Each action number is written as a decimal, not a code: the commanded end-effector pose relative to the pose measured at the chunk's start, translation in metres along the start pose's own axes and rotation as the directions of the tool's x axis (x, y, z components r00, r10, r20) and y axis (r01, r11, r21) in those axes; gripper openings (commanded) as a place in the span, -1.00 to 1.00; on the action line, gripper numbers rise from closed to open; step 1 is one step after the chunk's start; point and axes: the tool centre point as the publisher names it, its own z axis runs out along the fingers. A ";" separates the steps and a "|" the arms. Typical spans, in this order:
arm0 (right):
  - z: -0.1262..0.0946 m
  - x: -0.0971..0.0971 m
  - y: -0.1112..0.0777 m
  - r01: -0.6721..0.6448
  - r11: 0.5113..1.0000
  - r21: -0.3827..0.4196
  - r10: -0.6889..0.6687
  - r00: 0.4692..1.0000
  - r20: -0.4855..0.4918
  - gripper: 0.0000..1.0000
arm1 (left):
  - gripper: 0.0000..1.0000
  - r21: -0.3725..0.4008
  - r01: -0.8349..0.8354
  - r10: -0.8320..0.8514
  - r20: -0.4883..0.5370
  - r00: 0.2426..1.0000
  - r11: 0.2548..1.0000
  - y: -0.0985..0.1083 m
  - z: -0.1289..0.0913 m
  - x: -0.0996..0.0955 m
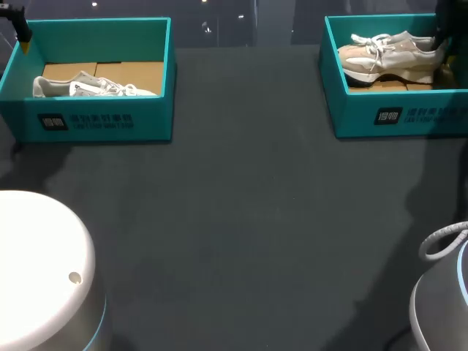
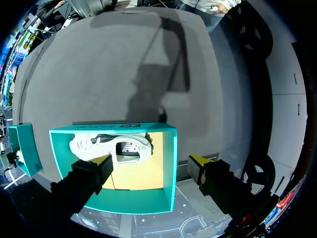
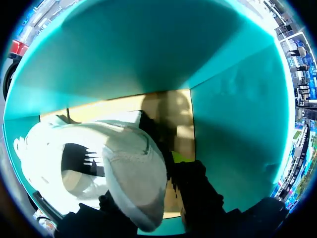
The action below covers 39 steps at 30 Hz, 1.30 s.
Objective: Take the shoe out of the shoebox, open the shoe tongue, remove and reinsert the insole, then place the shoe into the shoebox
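Note:
A beige and white shoe [image 1: 387,55] lies in the right teal shoebox [image 1: 395,117], toe toward the table's middle. My right arm [image 1: 443,33] drops into that box at the heel. In the right wrist view my right gripper [image 3: 143,186] has the shoe's heel [image 3: 133,173] pinched between its dark fingers. One yellow fingertip [image 3: 179,157] shows; the other is hidden under the shoe. A white shoe [image 1: 88,86] lies in the left teal shoebox [image 1: 95,121]. My left gripper [image 2: 151,161] hangs open above that box [image 2: 171,163] and its white shoe [image 2: 111,148], holding nothing.
Dark table cloth [image 1: 241,219] stretches between and in front of the two boxes. My arms' white bases stand at the near left [image 1: 36,270] and the near right [image 1: 446,307], the right one with a looped cable [image 1: 439,241].

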 end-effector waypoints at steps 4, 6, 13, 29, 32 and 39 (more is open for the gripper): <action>-0.003 0.001 0.006 -0.008 1.000 0.029 0.007 1.000 0.003 -1.00 | 1.00 0.000 -0.001 0.001 -0.002 1.000 1.000 0.000 -0.001 0.000; -0.007 0.001 0.005 -0.010 1.000 0.023 0.010 1.000 0.007 -1.00 | 1.00 0.000 -0.001 0.001 -0.002 1.000 1.000 0.000 -0.001 0.000; -0.025 0.002 0.002 -0.012 1.000 -0.004 0.012 0.999 0.040 -1.00 | 1.00 0.000 -0.001 0.001 -0.002 1.000 1.000 0.000 -0.001 0.000; -0.080 0.010 -0.005 0.008 0.997 -0.073 0.003 0.990 0.142 -1.00 | 1.00 0.000 -0.001 0.001 -0.002 1.000 1.000 0.000 -0.001 0.000; -0.089 0.012 -0.007 0.014 0.996 -0.091 0.002 0.986 0.168 -1.00 | 1.00 0.000 -0.001 0.001 -0.002 1.000 1.000 0.000 -0.001 0.000; -0.104 0.006 -0.007 0.005 0.995 -0.103 0.017 0.977 0.212 -1.00 | 1.00 0.000 -0.001 0.001 -0.002 1.000 1.000 0.000 -0.001 0.000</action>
